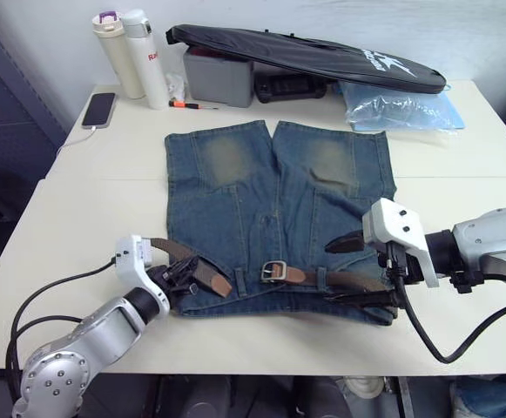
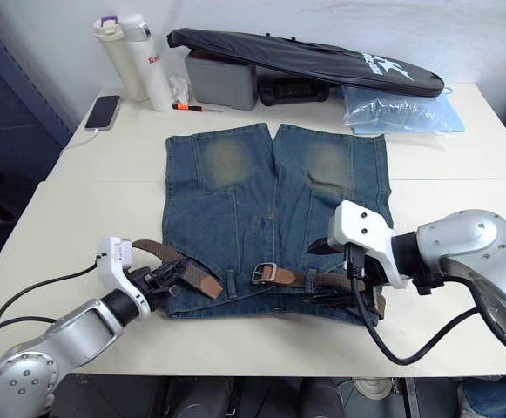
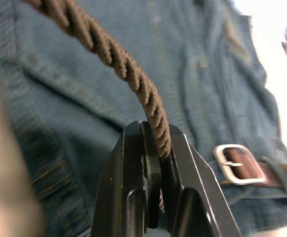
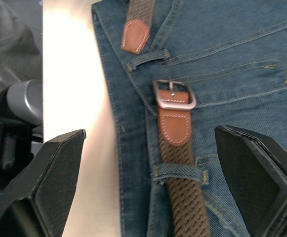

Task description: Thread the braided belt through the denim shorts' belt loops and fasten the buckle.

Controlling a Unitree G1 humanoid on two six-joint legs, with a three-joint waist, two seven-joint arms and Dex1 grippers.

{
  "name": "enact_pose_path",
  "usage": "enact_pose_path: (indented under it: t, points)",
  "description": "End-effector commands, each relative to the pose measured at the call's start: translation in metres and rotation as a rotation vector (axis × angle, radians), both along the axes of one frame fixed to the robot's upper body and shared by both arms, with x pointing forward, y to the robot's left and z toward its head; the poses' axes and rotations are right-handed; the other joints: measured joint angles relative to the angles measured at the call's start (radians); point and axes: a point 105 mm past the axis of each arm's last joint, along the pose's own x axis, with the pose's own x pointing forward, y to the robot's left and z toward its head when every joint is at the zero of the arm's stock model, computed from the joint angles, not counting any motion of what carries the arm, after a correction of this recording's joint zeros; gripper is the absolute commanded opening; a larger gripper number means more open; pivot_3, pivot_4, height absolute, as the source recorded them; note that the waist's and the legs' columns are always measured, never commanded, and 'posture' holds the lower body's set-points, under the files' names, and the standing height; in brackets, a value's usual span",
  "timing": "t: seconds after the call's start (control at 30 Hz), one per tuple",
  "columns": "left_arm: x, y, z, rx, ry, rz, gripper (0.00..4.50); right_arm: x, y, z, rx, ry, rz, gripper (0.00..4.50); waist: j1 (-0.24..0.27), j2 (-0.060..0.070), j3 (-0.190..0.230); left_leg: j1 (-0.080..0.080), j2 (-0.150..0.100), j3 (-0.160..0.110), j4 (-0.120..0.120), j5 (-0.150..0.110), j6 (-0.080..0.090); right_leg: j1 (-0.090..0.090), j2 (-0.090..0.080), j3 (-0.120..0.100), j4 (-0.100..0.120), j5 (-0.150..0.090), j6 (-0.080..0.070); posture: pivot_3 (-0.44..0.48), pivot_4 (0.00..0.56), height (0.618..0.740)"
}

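Note:
The denim shorts (image 1: 270, 209) lie flat on the table, waistband toward me. Along that waistband runs the braided belt (image 1: 348, 280), passing under a belt loop (image 4: 180, 173). Its silver buckle (image 1: 274, 271) rests near the middle of the waistband. The other end, with a leather tip (image 1: 222, 286), lies loose across the left hip, near another belt loop (image 4: 148, 59). My left gripper (image 1: 183, 274) is shut on the braided strap (image 3: 133, 79) at the shorts' left edge. My right gripper (image 1: 350, 270) hovers open over the waistband's right part, one finger on each side of the belt.
At the back of the table stand two bottles (image 1: 131, 52), a phone (image 1: 98, 109), a grey box (image 1: 219, 77), a long black bag (image 1: 305, 54) and a clear blue plastic bag (image 1: 401, 109). An orange screwdriver (image 1: 192, 105) lies behind the shorts. The table's front edge (image 1: 261, 370) is close.

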Motion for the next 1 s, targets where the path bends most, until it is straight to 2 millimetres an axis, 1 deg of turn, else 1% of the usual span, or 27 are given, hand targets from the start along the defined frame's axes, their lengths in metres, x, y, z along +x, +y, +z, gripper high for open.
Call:
enact_pose_path:
  t: [0.03,0.1,0.23,0.3,0.43,0.5,0.57,0.73,0.87,0.9,1.0]
  points:
    - [0.000,-0.012,0.006,0.000,-0.008,-0.001,0.00,0.003,0.003,0.004,-0.003,-0.043,0.002,4.44,0.000,0.000,0.000,0.000,0.000,0.000,0.000,0.000,0.000,0.000,0.000,0.000,0.000,0.000,0.000,0.000,0.150,0.740]
    - [0.000,-0.015,0.004,-0.004,0.012,0.006,0.00,0.004,0.005,0.004,-0.003,-0.046,0.003,4.44,0.000,0.000,0.000,0.000,0.000,0.000,0.000,0.000,0.000,0.000,0.000,0.000,0.000,0.000,0.000,0.000,0.150,0.740]
    - [0.003,-0.013,-0.002,-0.030,0.062,0.073,0.00,0.005,0.005,0.004,-0.004,-0.055,0.000,4.44,0.000,0.000,0.000,0.000,0.000,0.001,0.000,0.000,0.000,0.000,0.000,0.001,0.000,0.000,0.001,0.000,0.150,0.740]
    - [0.005,-0.011,-0.005,-0.009,0.093,0.097,0.00,0.006,0.005,0.004,-0.007,-0.064,-0.003,4.44,0.000,0.000,0.000,0.001,0.000,0.001,0.000,0.000,0.000,0.000,0.000,0.001,0.000,0.000,0.001,0.000,0.150,0.740]
    - [0.008,-0.011,-0.004,-0.008,0.121,0.149,0.00,0.011,0.004,0.003,-0.004,-0.077,-0.006,4.44,0.000,0.000,0.000,0.001,0.000,0.002,0.001,0.000,0.000,0.000,0.000,0.002,0.000,0.001,0.000,0.000,0.150,0.740]
    - [0.008,-0.012,-0.005,-0.005,0.131,0.174,0.00,0.014,0.008,0.003,0.001,-0.089,-0.004,4.44,0.000,0.000,0.000,0.001,0.000,0.002,0.001,0.000,0.000,0.000,0.000,0.002,0.000,0.002,0.001,0.000,0.150,0.740]
    - [0.006,-0.018,-0.008,-0.019,0.147,0.182,0.00,0.016,0.013,0.003,0.011,-0.098,0.002,4.44,0.000,0.000,0.000,0.001,0.000,0.002,0.001,0.000,0.000,0.000,0.000,0.002,0.000,0.002,0.000,0.000,0.150,0.740]
    - [0.004,-0.022,-0.010,-0.040,0.167,0.209,0.00,0.020,0.024,0.005,0.027,-0.105,0.018,4.44,0.000,0.000,0.000,0.001,0.000,0.003,0.001,0.000,0.000,0.000,0.001,0.003,0.000,0.002,0.000,0.000,0.150,0.740]
    - [0.003,-0.031,-0.013,-0.062,0.188,0.211,0.00,0.023,0.028,0.006,0.018,-0.101,0.047,4.44,0.001,0.001,0.000,0.001,0.000,0.003,0.001,0.000,0.000,0.000,0.001,0.003,0.000,0.003,0.001,0.000,0.150,0.740]
    - [0.002,-0.033,-0.014,-0.067,0.193,0.200,0.00,0.024,0.029,0.007,0.016,-0.103,0.051,4.44,0.001,0.001,0.000,0.001,0.000,0.003,0.001,0.000,0.000,0.000,0.001,0.003,0.000,0.003,0.001,0.000,0.150,0.740]
    - [-0.004,-0.050,-0.017,-0.111,0.221,0.097,0.00,0.027,0.029,0.008,0.011,-0.107,0.060,4.44,0.001,0.001,-0.001,0.001,0.000,0.003,0.002,0.000,0.001,0.000,0.001,0.004,0.000,0.003,0.001,0.000,0.150,0.740]
